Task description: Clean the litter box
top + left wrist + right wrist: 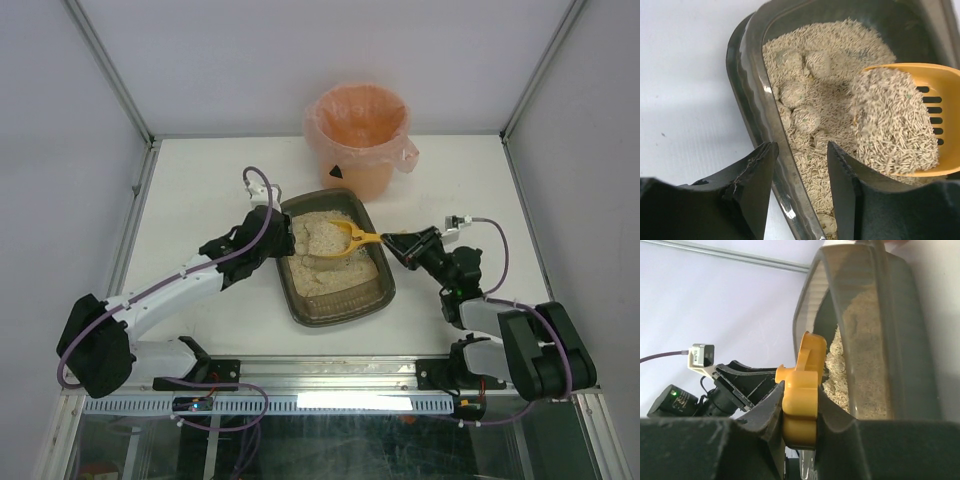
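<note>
L claw [279, 236] sits at the left long side of the litter box [385, 292]; R claw [398, 241] is just outside the opposite long side, so the box lies btwn the two claws on the white table [200, 200], its long axis running away from the arm bases, a bit skewed.

L wrist view: L claw [800, 172] is part open, jaws a modest gap apart, straddling the box rim [747, 75]. One finger [752, 180] hangs outside over the table, the other inside over the beige litter [840, 40]. There's clear space btwn the inner finger and the wall, so no clamp and nothing held. Whether the outer finger touches the rim: can't tell.

Straight ahead of the L claw, several rounded clumps [795, 92] lie in the litter bed. Ahead and to its right is the yellow slotted scoop [942, 80], heaped w/ litter. Can't tell if it rests on the bed or is raised.

R wrist view: R claw [800, 402] is closed tight on the scoop handle, its butt end pinched btwn both fingers. The box wall is close ahead of this claw. From the R claw the scoop reaches over the rim toward the L claw, its head in the box's far half.

Orange-pink bag-lined bucket [360, 125] stands beyond both claws, just beside the box's far end; contact can't be told.
</note>
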### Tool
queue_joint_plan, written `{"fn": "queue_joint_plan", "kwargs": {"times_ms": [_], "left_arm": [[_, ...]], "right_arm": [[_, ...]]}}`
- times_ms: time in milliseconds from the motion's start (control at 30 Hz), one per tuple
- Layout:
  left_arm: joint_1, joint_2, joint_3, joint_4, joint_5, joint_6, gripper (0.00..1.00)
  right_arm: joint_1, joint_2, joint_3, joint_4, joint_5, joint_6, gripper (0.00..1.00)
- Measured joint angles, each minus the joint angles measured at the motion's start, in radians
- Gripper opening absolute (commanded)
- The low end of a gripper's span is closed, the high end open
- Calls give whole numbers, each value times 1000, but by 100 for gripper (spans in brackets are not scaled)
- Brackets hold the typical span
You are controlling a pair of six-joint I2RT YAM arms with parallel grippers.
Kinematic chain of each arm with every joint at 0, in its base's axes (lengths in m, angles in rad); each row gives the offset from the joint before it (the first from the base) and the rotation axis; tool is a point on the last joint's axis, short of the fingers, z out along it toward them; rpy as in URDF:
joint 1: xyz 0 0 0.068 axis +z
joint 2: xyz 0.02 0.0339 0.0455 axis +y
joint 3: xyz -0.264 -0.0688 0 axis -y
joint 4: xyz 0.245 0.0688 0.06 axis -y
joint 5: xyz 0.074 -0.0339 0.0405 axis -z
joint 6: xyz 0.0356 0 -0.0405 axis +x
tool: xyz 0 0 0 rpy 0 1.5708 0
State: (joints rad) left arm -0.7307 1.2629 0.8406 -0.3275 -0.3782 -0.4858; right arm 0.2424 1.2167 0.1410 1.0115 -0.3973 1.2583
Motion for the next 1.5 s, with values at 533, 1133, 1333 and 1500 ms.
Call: {"fn": "queue_joint_plan", "kwargs": {"times_ms": [533,1133,1333,1500], "left_arm": [[32,-110,-28,37,12,-13,55],[39,-123,-39,36,13,-25,55],[39,-123,-39,37,13,-26,55],[39,-123,-39,37,13,-26,55]], "right_arm": [[-130,67,30,164,-159,101,0],[-119,270,22,423,-171,246,0],[-135,273,14,443,-172,254,0],[-142,273,8,446,-172,258,0]]}}
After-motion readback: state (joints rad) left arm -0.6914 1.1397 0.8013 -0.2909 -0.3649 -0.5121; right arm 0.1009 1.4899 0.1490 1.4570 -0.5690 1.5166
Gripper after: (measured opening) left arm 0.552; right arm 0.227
